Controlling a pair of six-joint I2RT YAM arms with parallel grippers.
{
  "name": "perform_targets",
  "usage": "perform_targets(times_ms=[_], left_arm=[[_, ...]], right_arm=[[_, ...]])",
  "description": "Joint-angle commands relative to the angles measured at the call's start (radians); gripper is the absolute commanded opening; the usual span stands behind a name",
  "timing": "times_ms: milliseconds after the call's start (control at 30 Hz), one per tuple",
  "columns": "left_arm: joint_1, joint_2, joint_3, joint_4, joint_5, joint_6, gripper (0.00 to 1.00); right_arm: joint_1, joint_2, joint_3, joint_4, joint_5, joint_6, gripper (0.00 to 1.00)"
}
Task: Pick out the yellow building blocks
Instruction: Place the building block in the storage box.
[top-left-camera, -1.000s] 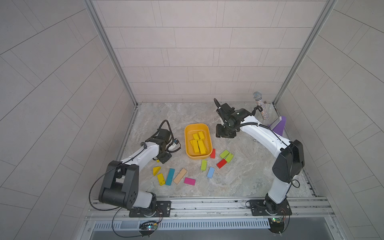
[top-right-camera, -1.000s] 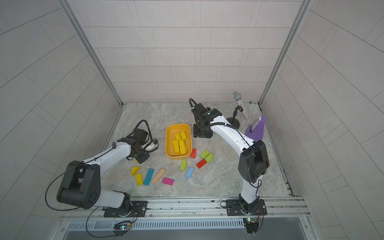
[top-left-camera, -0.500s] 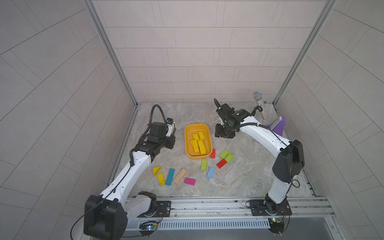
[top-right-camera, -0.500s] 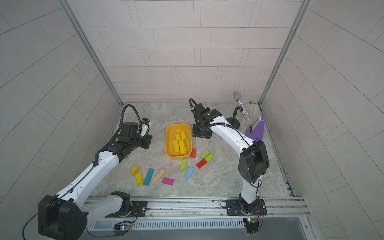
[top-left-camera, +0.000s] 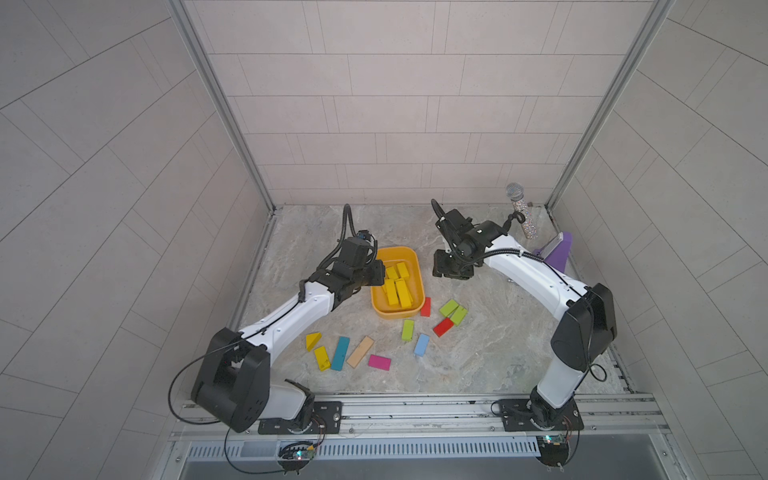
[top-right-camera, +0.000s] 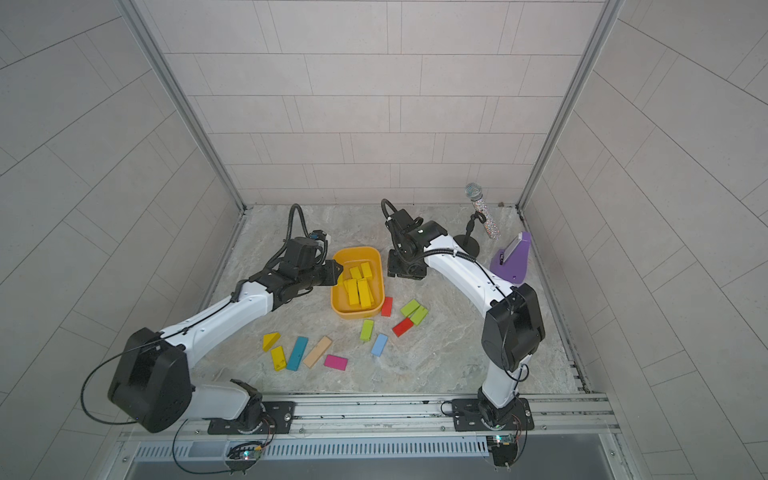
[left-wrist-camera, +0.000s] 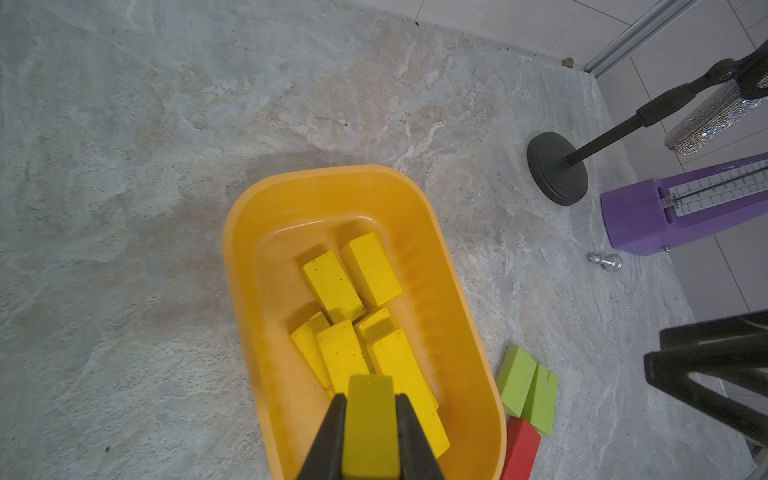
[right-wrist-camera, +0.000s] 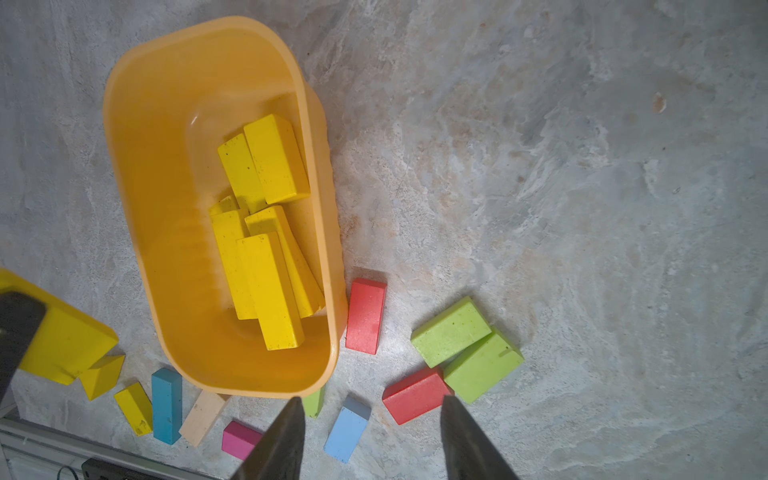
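Left gripper (left-wrist-camera: 370, 400) clamped on a matte yellow block (left-wrist-camera: 369, 432), above the glossy, round-cornered orange tub (left-wrist-camera: 239, 266). Several flat rectangular yellow bars (left-wrist-camera: 332, 286) piled inside. A loose yellow bar (top-left-camera: 322, 358) lies on the marbled table (top-left-camera: 478, 361). Right gripper (right-wrist-camera: 372, 401): jaws apart, empty.

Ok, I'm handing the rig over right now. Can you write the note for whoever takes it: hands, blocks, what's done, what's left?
Left hand: shut on a yellow block, held over the orange tub, not yet released.
Right hand: open, empty, hovering beside the tub.
Done: a heap of yellow blocks lies in the tub.
Left: drop the held block in, then fetch the yellow bar and the yellow wedge from the floor next to the teal block. The other colours stay where they are.
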Motion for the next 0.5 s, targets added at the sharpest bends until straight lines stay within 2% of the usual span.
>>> perform_targets(times_ms=[0,333,467], left_arm=[[-0.039,0.044,0.062,-0.034,-0.133,-0.022,0.0],[-0.049,0.273,0.201,-0.126,-0.199,0.036,0.02],[-0.048,0.324,0.231,-0.149,-0.23,0.071,0.04]], right_arm=[[-0.003,-0.038,-0.021,-0.006,0.031,0.017,0.54],[-0.003,-0.057,-0.043,-0.001,0.036,0.022,0.54],[-0.003,-0.057,-0.046,0.001,0.031,0.02,0.54]])
